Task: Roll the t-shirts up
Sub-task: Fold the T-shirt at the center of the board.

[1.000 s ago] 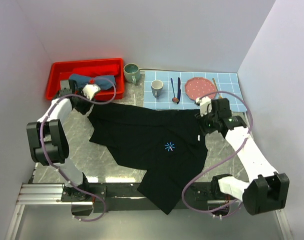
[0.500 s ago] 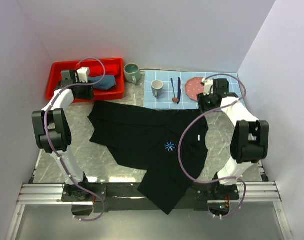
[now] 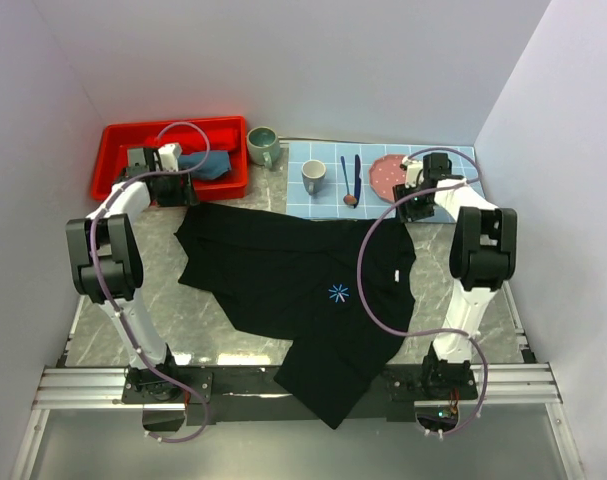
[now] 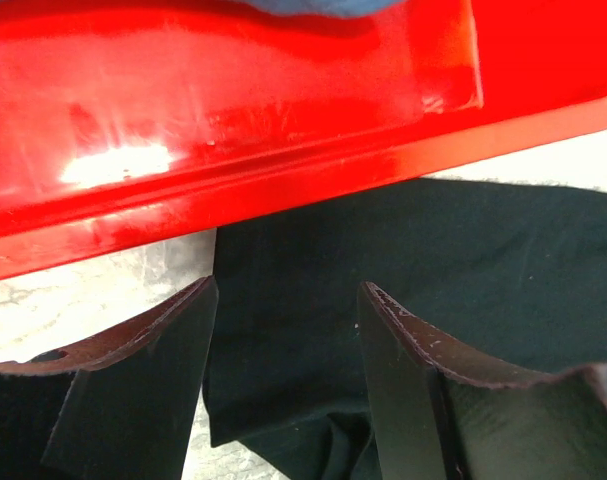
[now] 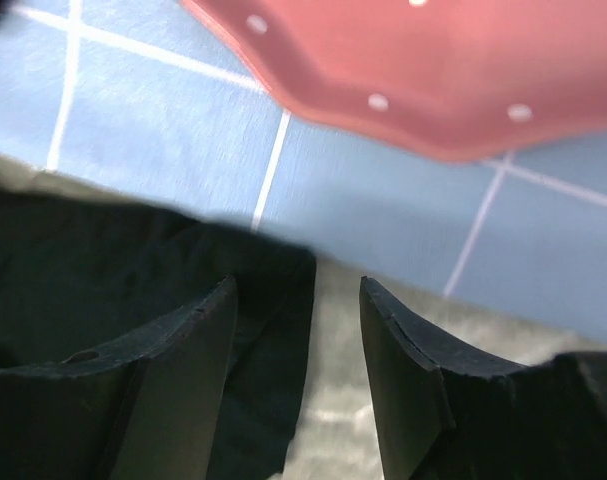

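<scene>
This is a robot test cell in a lab. Plain white walls (image 3: 333, 70) box in a marble-look table (image 3: 223, 330) on three sides. A bare aluminium rail (image 3: 83, 385) runs along the table's near edge, with two cabled robot arms (image 3: 103, 260) bolted there. Staged household props sit at the table's far edge: a red tray (image 3: 173, 124), mugs (image 3: 263, 145) and a placemat (image 3: 458, 160).

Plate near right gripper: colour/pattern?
The plate is reddish-pink with white dots; right wrist view shows it best.
</scene>
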Action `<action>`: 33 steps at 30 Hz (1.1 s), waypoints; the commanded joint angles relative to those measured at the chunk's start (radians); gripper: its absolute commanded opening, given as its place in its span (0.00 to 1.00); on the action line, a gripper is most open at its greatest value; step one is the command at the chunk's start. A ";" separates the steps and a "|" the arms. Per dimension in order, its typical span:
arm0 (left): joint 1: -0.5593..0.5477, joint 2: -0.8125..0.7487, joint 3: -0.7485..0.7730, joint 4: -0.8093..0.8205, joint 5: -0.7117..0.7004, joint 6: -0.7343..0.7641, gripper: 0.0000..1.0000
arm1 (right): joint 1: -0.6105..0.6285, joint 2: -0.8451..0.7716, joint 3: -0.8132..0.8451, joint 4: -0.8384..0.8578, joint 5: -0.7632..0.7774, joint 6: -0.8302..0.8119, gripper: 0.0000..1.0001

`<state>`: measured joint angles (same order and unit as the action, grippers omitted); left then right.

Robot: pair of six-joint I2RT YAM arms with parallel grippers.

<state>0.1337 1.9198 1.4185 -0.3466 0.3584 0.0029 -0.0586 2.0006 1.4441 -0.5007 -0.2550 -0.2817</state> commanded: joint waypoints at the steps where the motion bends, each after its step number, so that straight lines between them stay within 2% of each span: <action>1: -0.011 0.010 0.033 -0.029 0.013 0.029 0.64 | -0.020 0.073 0.110 -0.050 -0.024 -0.037 0.57; 5: -0.017 0.022 0.043 -0.037 -0.001 0.054 0.64 | -0.038 0.148 0.211 -0.105 -0.036 -0.045 0.54; 8: -0.032 0.033 0.049 -0.040 -0.004 0.075 0.64 | -0.047 0.201 0.275 -0.174 -0.076 -0.056 0.47; 15: -0.075 0.077 0.097 -0.031 -0.036 0.088 0.65 | -0.047 0.210 0.279 -0.223 -0.104 -0.089 0.16; 20: -0.078 0.081 0.100 -0.034 -0.056 0.091 0.65 | -0.047 0.129 0.184 -0.153 -0.098 -0.102 0.04; 25: -0.077 0.085 0.083 -0.019 -0.078 0.085 0.65 | -0.047 0.037 0.110 -0.084 -0.093 -0.091 0.00; 33: -0.082 0.146 0.138 0.011 -0.131 0.078 0.67 | -0.047 0.038 0.118 -0.110 -0.096 -0.083 0.00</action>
<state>0.0563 2.0377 1.4994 -0.3798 0.2733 0.0757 -0.1040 2.1040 1.5562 -0.6212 -0.3492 -0.3645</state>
